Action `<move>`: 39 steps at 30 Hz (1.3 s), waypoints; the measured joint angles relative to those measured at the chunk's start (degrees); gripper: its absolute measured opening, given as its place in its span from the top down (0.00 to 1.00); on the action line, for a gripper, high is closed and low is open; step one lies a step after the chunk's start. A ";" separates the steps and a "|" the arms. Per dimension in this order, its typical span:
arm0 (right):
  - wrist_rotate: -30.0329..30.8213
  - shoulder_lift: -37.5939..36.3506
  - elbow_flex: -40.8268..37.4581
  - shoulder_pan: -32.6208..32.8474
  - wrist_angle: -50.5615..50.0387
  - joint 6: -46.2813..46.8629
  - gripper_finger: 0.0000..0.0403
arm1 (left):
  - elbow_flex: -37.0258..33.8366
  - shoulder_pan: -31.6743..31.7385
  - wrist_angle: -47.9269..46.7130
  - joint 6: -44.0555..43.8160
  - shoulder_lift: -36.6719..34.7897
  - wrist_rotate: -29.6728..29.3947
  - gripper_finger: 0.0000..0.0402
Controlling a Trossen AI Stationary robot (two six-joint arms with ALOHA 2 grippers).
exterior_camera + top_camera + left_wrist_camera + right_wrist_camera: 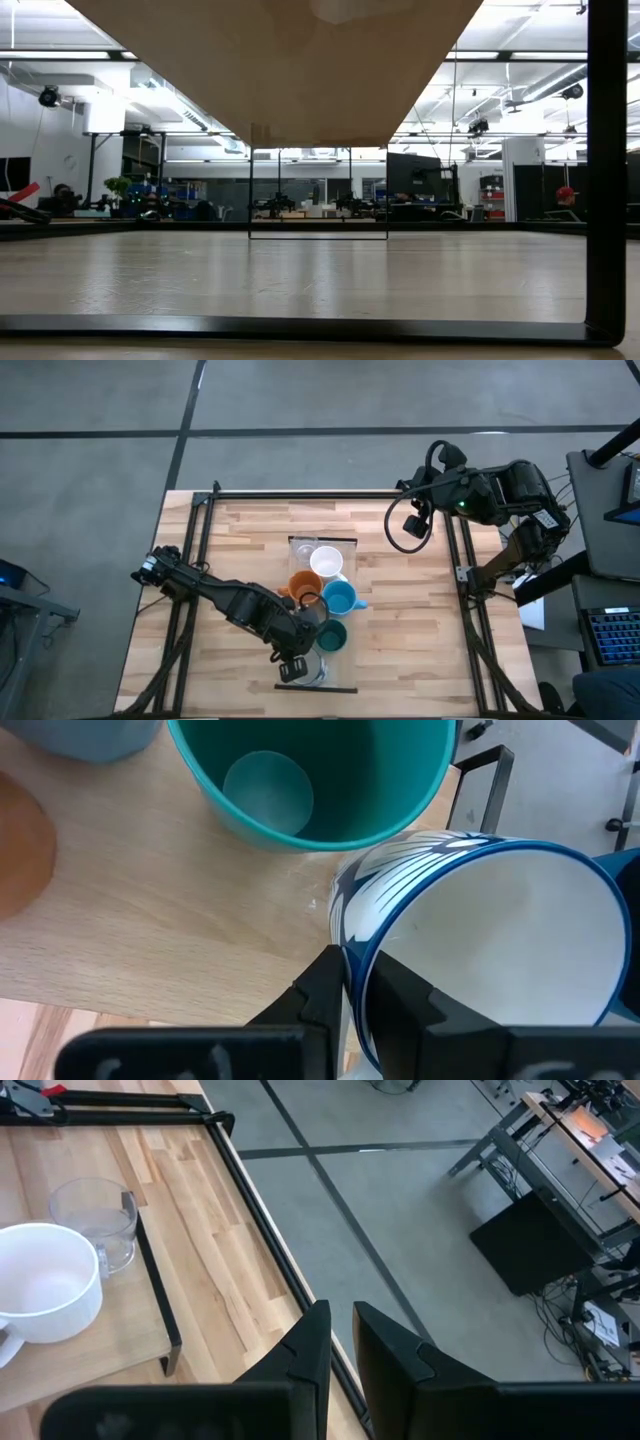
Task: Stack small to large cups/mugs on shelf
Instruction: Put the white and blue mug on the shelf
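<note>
At the near end of the shelf (345,542) our left hand (358,982) is clamped on the wall of the pale grey-white mug (480,940), one finger outside and one inside the rim. In the wrist view the mug has blue stripes on the outside and stands upright, mouth toward the cam. In the high view it sits just nearer than the dark green cup (331,635), which stands upright, mouth up.

Step in hand, as we judge it: placing or adjusting this last mug at the near end of the row. Farther along stand the light blue mug (340,598), orange mug (304,587), white mug (326,561) and clear glass (302,547), roughly in line. Next we'd need to let go of the mug without knocking the green cup beside it.

Shelf's long axis runs near-to-far down the middle of the surface (240,540).

Right hand (342,1342) waits at the far right edge, fingers narrow, holding nothing.
</note>
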 joint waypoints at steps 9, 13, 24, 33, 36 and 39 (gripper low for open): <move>-0.02 0.00 0.00 0.00 0.00 -0.02 0.90 | -0.11 0.20 0.00 0.07 0.00 0.35 0.94; 0.00 0.00 0.00 0.00 0.00 -0.06 0.90 | -0.17 0.42 0.00 -0.10 0.00 1.04 0.93; -0.02 0.00 0.00 0.00 0.00 -0.20 0.90 | -0.24 0.69 0.02 -0.30 0.00 1.36 0.81; -0.21 0.00 0.00 0.00 0.00 -0.06 0.90 | -0.14 1.16 0.00 -0.47 -0.55 1.55 0.81; -0.24 0.00 0.00 0.00 0.00 0.00 0.90 | -0.13 1.16 0.00 -0.48 -1.40 1.62 0.81; -0.24 0.00 0.00 0.00 0.00 0.02 0.90 | -0.13 1.16 0.00 -0.48 -1.70 1.64 0.81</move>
